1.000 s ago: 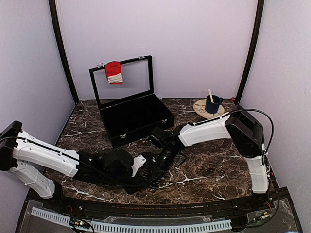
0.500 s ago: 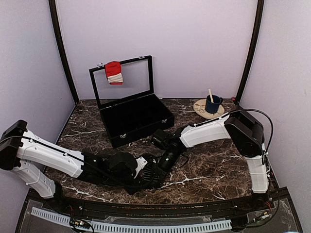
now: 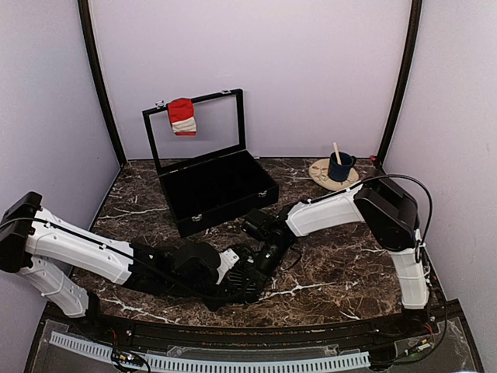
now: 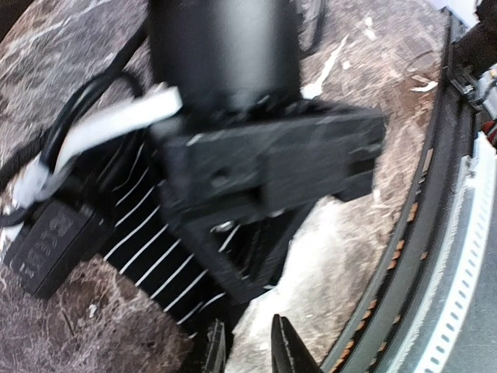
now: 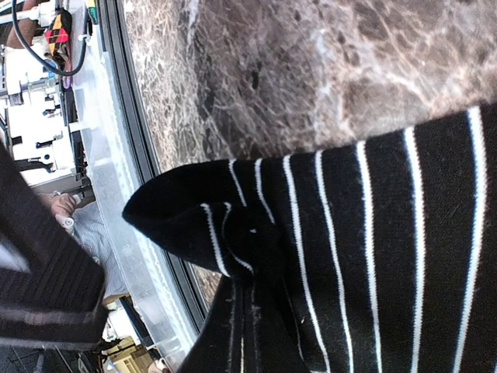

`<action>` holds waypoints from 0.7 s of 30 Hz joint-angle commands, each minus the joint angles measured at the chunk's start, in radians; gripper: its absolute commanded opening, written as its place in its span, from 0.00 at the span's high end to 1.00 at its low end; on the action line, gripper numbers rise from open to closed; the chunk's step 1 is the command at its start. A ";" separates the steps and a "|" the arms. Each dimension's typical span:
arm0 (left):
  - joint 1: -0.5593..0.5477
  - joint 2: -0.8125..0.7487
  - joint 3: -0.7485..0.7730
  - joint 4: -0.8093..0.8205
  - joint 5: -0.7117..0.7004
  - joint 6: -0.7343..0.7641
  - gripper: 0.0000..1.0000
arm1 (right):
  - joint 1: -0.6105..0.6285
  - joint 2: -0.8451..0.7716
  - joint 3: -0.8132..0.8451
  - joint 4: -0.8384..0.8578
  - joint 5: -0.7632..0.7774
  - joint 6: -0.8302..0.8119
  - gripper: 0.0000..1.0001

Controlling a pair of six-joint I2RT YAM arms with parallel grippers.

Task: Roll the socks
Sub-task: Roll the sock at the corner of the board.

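A brown marbled table [image 3: 342, 249] with white veins sits between plain lilac walls [image 3: 295, 70]. At its far left stands an open black case [image 3: 217, 190], and a red and white sock [image 3: 182, 116] hangs over the top edge of its raised lid [image 3: 198, 132]. At the far right, a plate [image 3: 320, 175] carries a blue mug [image 3: 339, 166] with a stick [image 3: 336, 151] standing in it. Both arms reach low to the near middle of the table, where the left end effector [image 3: 234, 291] and the right end effector [image 3: 262, 266] meet in one dark cluster. From above, neither one's opening can be made out. In the left wrist view a black striped sock [image 4: 155, 249] lies flat on the table under the right end effector's black body, whose fingers come together in a point on the fabric. The left end effector's own fingertips [image 4: 289, 350] show at the bottom edge, parted by a narrow gap with only pale table between them. They hold nothing and sit just beside the sock's edge. The table's front rail [image 4: 458, 194] curves past on the right. In the right wrist view the striped sock fills the lower right. One end is lifted off the table and gathered into a tight crease at bottom centre, so the right end effector looks clenched on it, its closed black fingers showing there.
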 commanded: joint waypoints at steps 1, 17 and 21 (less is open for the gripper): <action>-0.013 -0.033 -0.006 0.047 0.047 0.024 0.78 | -0.008 0.031 0.032 -0.025 0.002 -0.015 1.00; -0.022 0.082 0.021 -0.010 0.060 0.021 0.89 | -0.011 0.046 0.065 -0.039 -0.009 -0.013 1.00; -0.021 0.089 0.016 -0.014 0.005 0.004 0.88 | -0.011 0.049 0.069 -0.046 -0.011 -0.015 1.00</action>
